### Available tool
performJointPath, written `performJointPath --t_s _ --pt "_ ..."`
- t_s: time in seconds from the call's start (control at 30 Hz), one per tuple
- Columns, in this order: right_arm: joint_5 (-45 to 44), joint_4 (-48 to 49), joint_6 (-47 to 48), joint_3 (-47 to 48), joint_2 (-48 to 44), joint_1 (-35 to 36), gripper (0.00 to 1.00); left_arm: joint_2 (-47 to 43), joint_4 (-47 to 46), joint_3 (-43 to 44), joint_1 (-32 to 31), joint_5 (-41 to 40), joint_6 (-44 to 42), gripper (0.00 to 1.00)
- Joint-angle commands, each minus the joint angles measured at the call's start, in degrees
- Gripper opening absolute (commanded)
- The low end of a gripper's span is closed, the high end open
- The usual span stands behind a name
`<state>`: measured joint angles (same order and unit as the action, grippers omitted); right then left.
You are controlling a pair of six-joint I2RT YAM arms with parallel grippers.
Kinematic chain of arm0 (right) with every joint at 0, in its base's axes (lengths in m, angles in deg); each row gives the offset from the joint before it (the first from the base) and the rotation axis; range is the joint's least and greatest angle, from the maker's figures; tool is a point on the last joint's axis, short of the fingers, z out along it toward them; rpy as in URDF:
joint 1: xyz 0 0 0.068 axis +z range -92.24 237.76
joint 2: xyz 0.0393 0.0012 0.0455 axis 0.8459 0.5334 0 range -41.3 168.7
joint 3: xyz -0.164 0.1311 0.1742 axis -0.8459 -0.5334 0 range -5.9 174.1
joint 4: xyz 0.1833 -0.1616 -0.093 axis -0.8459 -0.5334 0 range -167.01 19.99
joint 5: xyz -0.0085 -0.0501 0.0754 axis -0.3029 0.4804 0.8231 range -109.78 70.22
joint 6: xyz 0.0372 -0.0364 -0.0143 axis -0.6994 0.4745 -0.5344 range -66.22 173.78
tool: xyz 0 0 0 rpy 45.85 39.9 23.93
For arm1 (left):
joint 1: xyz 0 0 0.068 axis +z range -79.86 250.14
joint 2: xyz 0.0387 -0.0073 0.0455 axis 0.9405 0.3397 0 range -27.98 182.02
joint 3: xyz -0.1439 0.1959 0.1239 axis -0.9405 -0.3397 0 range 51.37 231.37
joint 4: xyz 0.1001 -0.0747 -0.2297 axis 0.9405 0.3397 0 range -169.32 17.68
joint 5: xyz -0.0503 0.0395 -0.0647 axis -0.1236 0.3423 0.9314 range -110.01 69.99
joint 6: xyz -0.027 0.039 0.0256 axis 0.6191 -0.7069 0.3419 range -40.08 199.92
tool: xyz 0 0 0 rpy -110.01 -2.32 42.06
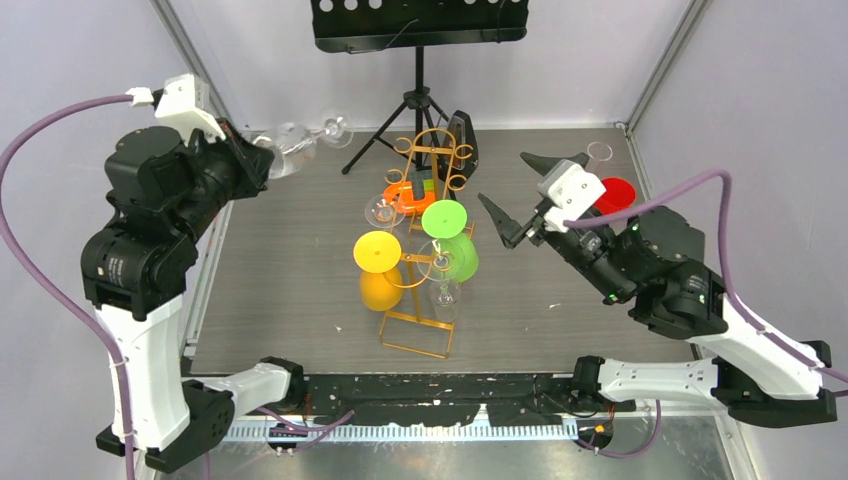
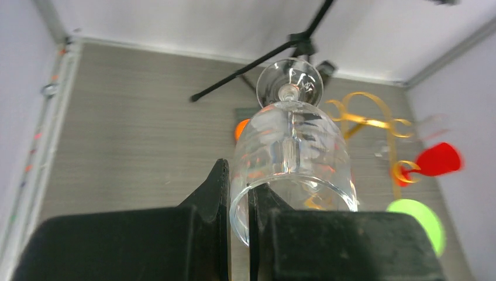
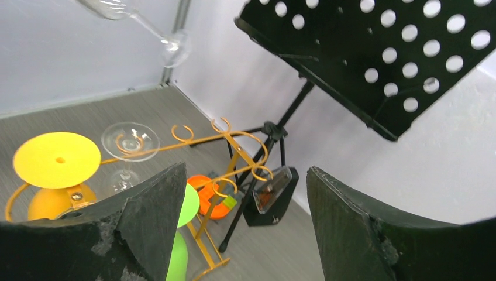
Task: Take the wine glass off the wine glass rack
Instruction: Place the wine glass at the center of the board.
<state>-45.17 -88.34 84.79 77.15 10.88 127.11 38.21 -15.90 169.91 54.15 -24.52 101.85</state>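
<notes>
Your left fingers are pinching the wine glass by its rim, holding it well clear of the wine glass rack; your right fingers are hanging open nearby.

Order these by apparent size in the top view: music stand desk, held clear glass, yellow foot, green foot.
Largest: music stand desk
Then: clear wine glass in the left gripper
The yellow foot and green foot look alike, so unranked.
</notes>
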Motion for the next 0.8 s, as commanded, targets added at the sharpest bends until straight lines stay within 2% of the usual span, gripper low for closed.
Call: performJointPath --t_s 0.0,0.1,0.33,0.53,0.77 --pt "-9.8 -1.1 -7.3 0.9 0.6 0.3 0.82 -1.6 1.9 -4.0 0.3 -12.7 -3.2 0.0" --pt "-11.9 -5.6 -11.6 1.9 1.3 0.3 0.84 -0.7 4.1 -6.0 0.3 -14.7 -3.8 0.0" --pt "-15.7 -17.1 -20.6 4.6 4.9 -0.8 0.87 2.9 6.7 -11.2 0.3 -13.4 -4.6 0.0" --pt "-5.8 -23.9 -29.6 3.3 4.7 -7.6 0.87 7.1 7.0 -14.7 0.5 -13.9 -6.3 0.0" --pt "2.0 -25.9 -35.6 -3.0 1.8 -12.8 0.87 12.8 7.0 -16.1 2.1 -12.9 -8.1 0.0"
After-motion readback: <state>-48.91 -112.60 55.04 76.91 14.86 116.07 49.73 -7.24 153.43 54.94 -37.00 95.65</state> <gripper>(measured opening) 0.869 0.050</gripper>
